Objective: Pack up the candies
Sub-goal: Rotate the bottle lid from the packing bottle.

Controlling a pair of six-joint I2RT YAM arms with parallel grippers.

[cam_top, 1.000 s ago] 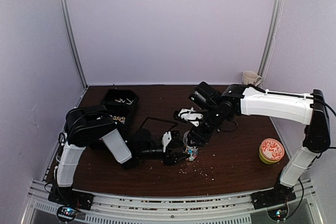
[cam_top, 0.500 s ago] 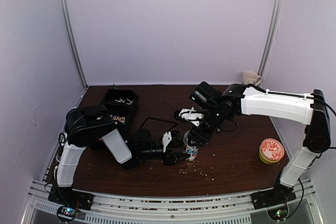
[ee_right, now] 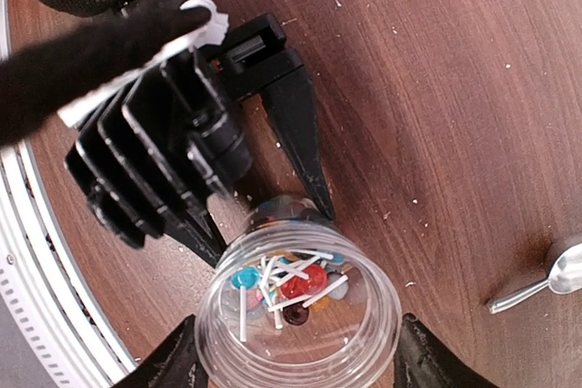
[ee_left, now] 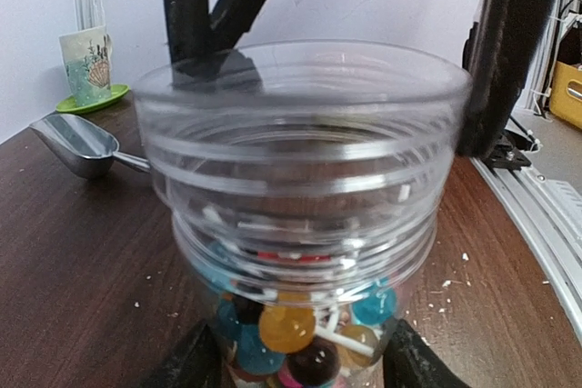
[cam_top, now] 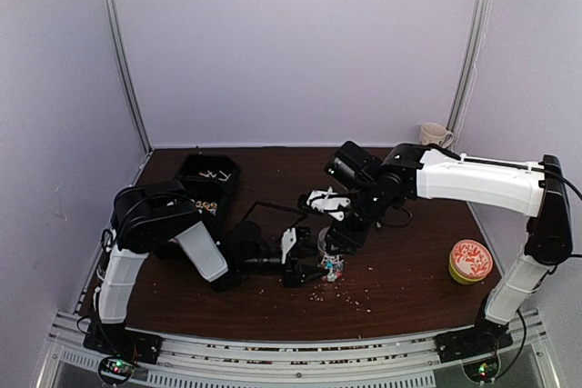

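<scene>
Right tool (ee_right: 293,363) vertical around jar (ee_right: 389,308) rim

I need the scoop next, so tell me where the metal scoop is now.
The metal scoop lies on the brown table, left of the clear jar in the left wrist view, with the mug beyond it.

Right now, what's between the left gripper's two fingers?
A clear jar with the candies inside stands between the fingers of the left gripper, gripped near its base. The left wrist view shows it.
</scene>
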